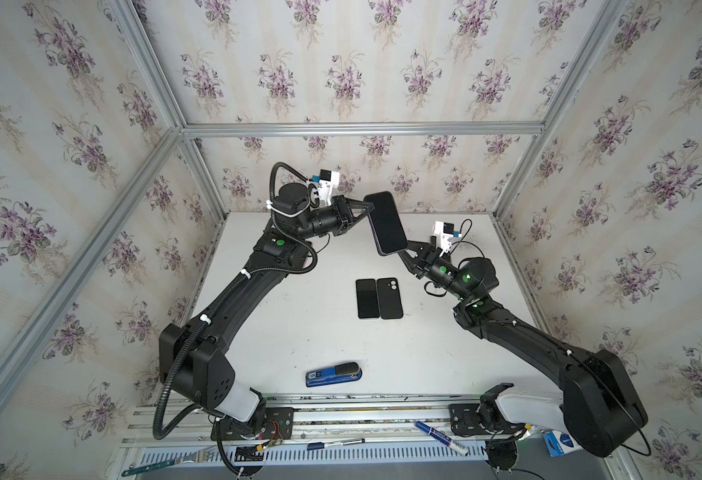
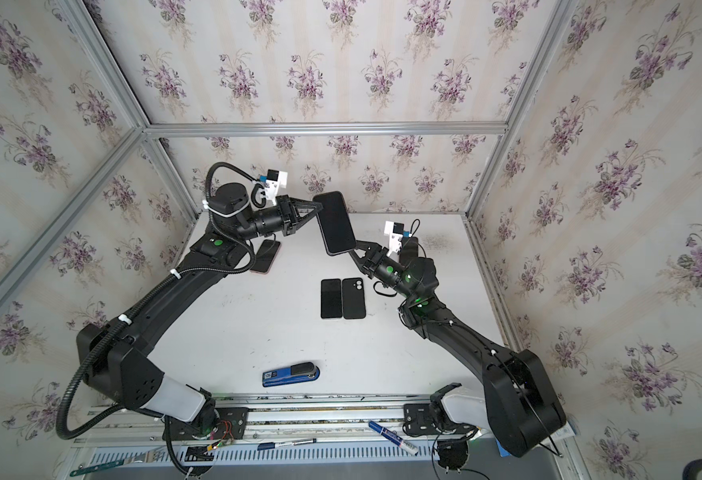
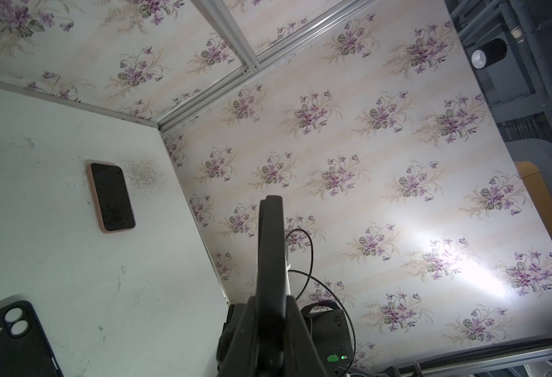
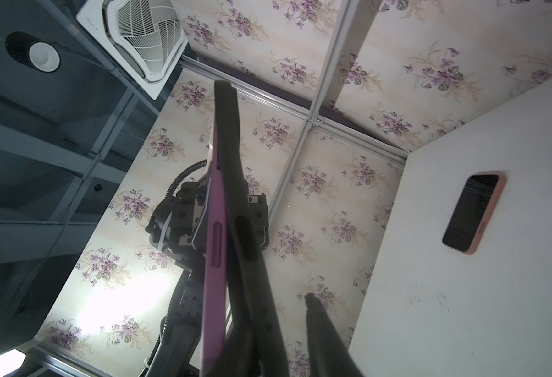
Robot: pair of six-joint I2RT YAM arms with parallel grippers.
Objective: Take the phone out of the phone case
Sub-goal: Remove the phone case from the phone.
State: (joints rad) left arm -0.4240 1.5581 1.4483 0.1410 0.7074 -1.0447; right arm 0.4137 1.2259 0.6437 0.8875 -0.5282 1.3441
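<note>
On the front rail lie a blue-and-white marker (image 1: 440, 436) and a black pen (image 1: 337, 443). Just past them, on the white bench (image 1: 291, 332), rests a blue stapler (image 1: 333, 374). Further in, near the middle of the bench, a bare phone (image 1: 367, 298) lies screen up. An empty black case (image 1: 389, 298) with two camera openings lies just beside it, and their long edges are close to touching. Above and beyond that pair, the two arms meet at the task's phone (image 1: 386, 222), which hangs in the air well clear of the bench, tilted, with its dark screen facing up in both top views. The right fingers (image 4: 320, 326) are at its nearer end and stand apart. One lies along the dark case (image 4: 235, 163), while the other is clear of it, with wallpaper showing in the gap. In the right wrist view a purple edge of the phone shows alongside the case wall, but I cannot tell how far the two have parted. The left fingers (image 3: 238, 336) are closed on the farther end, gripping the phone edge-on. On the bench under the left arm lies a pink-cased phone (image 2: 265, 255). A second pink-cased phone (image 3: 111, 197) lies near the far right corner. Behind everything stands the flowered wallpaper (image 1: 341, 83).
</note>
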